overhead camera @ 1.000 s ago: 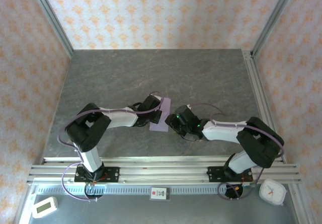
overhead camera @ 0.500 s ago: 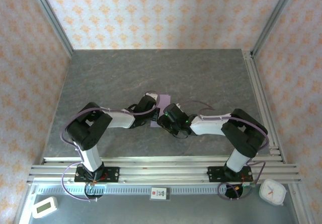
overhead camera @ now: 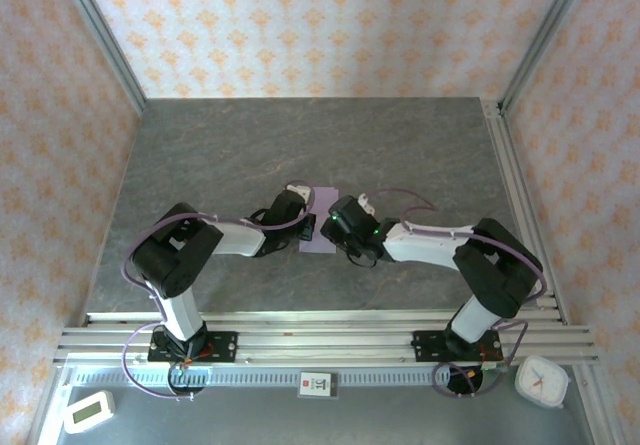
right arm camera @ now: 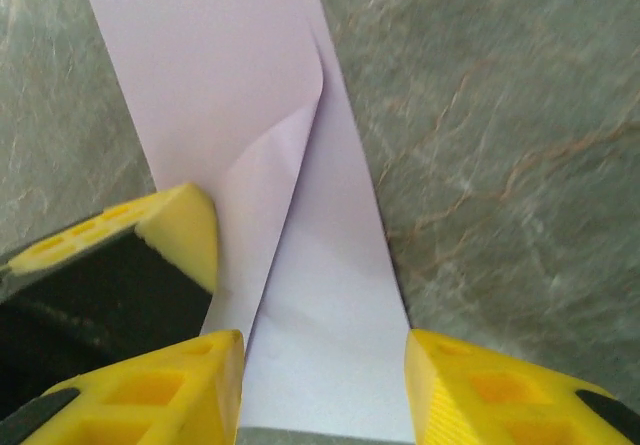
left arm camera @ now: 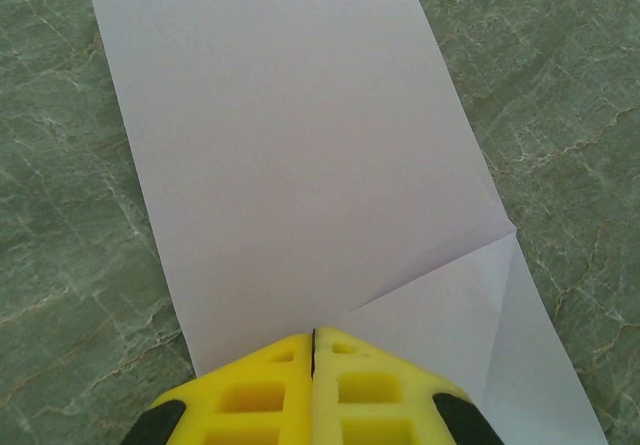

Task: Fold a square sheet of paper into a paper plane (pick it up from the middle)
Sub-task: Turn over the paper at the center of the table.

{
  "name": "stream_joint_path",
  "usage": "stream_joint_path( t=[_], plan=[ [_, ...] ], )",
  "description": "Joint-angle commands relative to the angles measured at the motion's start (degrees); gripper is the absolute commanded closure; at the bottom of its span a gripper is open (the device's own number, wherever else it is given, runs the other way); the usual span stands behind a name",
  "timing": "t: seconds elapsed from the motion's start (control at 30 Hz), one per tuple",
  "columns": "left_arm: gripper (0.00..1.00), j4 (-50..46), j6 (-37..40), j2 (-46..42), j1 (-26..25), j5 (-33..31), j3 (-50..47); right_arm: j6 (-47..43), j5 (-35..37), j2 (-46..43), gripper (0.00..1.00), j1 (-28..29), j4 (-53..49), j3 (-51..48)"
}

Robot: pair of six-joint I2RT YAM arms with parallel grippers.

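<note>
Lilac sheet (overhead camera: 326, 197) (folded narrow) runs near-to-far.

The light is bright, soft and even, with faint shadows on the worktop (overhead camera: 420, 145). The right wrist view is slightly blurred.

Square sheet of paper (left arm camera: 300, 165) is showing pale lilac; table (overhead camera: 300, 145) is showing grey-green marbling with pale veins; fingers (left arm camera: 250, 400) are showing yellow; walls (overhead camera: 320, 25) are showing orange floral print.
</note>
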Motion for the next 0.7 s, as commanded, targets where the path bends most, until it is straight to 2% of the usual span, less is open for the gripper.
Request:
stream_joint_path(
  t=[0.0, 0.17, 0.37, 0.47, 0.6, 0.67],
  plan=[
    [1.0, -5.21, -0.66, 1.32, 0.09, 2.19, -2.13, -2.59, 0.34, 2.09, 0.54, -0.73, -1.47, 0.86],
    [1.0, -4.8, -0.71, 1.8, 0.09, 2.62, -2.01, -3.73, -3.52, 7.97, 0.58, 0.59, -0.13, 4.28],
    [1.0, -4.35, -0.82, 2.28, 0.18, 2.9, -2.23, -4.2, -5.11, 10.49, 0.67, 3.21, 1.06, 7.72],
    [1.0, -4.34, -0.72, 2.55, 0.18, 3.06, -2.13, -4.05, -4.92, 10.53, 0.68, 3.49, 1.63, 8.06],
    [1.0, -4.32, -0.74, 2.69, 0.18, 3.4, -2.01, -3.59, -2.96, 8.8, 0.65, 3.49, 3.75, 6.01],
    [1.0, -4.28, -0.75, 2.81, 0.18, 3.54, -1.92, -2.87, -2.1, 7.27, 0.57, 3.23, 6.5, 3.69]
  ],
)
